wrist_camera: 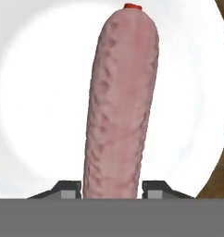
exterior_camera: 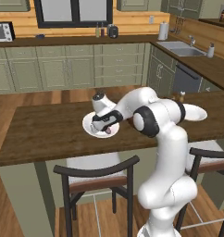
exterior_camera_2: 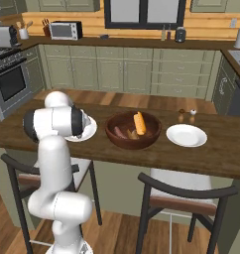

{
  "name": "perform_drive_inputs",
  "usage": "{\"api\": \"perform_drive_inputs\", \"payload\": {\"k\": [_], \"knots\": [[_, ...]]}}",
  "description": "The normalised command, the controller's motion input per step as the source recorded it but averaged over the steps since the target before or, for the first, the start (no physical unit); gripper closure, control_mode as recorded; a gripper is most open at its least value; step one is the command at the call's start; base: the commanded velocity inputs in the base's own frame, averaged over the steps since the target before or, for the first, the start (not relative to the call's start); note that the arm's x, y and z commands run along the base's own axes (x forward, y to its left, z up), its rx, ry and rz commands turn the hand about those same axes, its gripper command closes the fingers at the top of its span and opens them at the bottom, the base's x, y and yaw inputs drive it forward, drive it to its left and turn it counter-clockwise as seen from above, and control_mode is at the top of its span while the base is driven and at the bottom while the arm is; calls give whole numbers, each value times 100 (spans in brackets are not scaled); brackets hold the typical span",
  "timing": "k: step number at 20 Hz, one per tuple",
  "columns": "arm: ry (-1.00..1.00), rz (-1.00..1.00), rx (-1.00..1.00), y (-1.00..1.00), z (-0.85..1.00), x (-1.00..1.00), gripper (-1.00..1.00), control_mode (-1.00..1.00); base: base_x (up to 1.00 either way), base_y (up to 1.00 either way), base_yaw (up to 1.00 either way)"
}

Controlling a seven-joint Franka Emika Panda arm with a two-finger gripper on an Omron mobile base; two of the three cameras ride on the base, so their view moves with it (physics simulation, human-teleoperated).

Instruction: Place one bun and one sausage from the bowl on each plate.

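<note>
Hand view shows the gripper [wrist_camera: 112,190] clamped on a sausage [wrist_camera: 119,102] just over the white plate [wrist_camera: 35,115] (placing step), so next should come release.

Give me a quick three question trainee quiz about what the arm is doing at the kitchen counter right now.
1. True or false: the pincer grips a sausage.
2. What lies beneath the sausage? A) bowl B) plate C) bare counter
3. What orange food stands up in the bowl?

Key: 1 true. 2 B, the left plate. 3 a bun.
</note>
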Motion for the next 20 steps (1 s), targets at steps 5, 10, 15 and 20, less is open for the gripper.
{"api": "perform_drive_inputs", "payload": {"k": [5,10,15,20], "knots": [[-7,0,4,-33,9,0,-100,-100,0,0,0],[-1,1,1,-9,29,0,-100,-100,0,0,0],[-23,13,14,-20,100,-30,-100,-100,0,0,0],[-25,-3,12,-100,84,-58,-100,-100,0,0,0]]}}
